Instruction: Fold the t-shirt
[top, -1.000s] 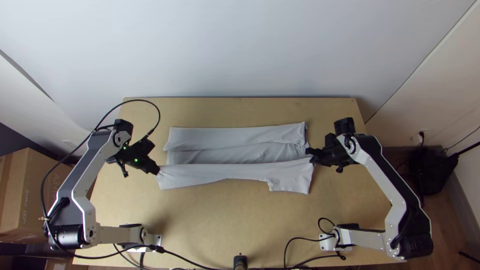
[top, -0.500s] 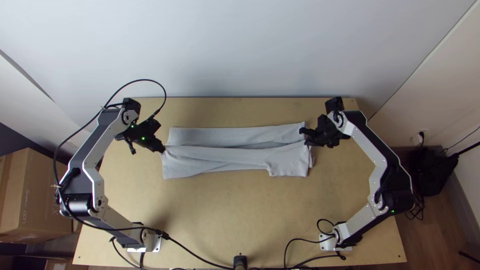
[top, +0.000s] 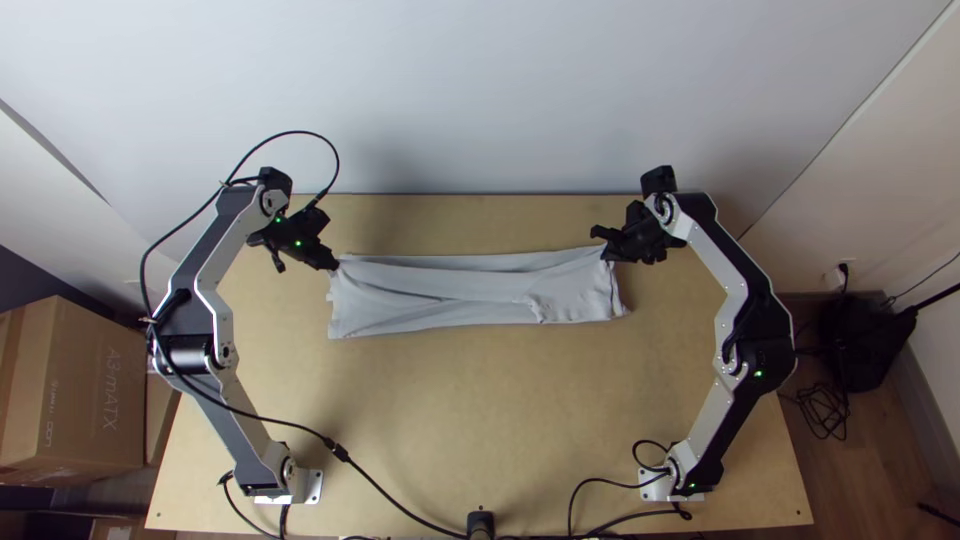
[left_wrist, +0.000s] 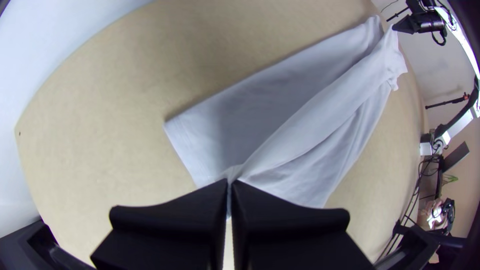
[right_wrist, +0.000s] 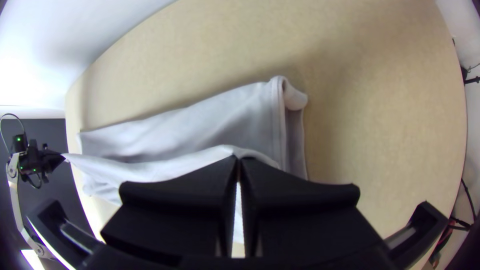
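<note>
The light grey t-shirt lies as a long folded strip across the table, its upper layer lifted at both ends. At the strip's left end is my left gripper; at its right end, my right gripper. In the left wrist view, my left gripper is shut on a pinched edge of the shirt. The right wrist view has my right gripper shut on the same raised edge of the shirt, above the layers below.
Bare wood of the table spreads between the arms and the near edge. A white wall rises behind the far edge. Black cables run along the near edge, and cardboard boxes stand at the left.
Both grippers have moved up the picture toward the far edge, carrying the shirt's near layer over the far part. The strip is now narrower.
</note>
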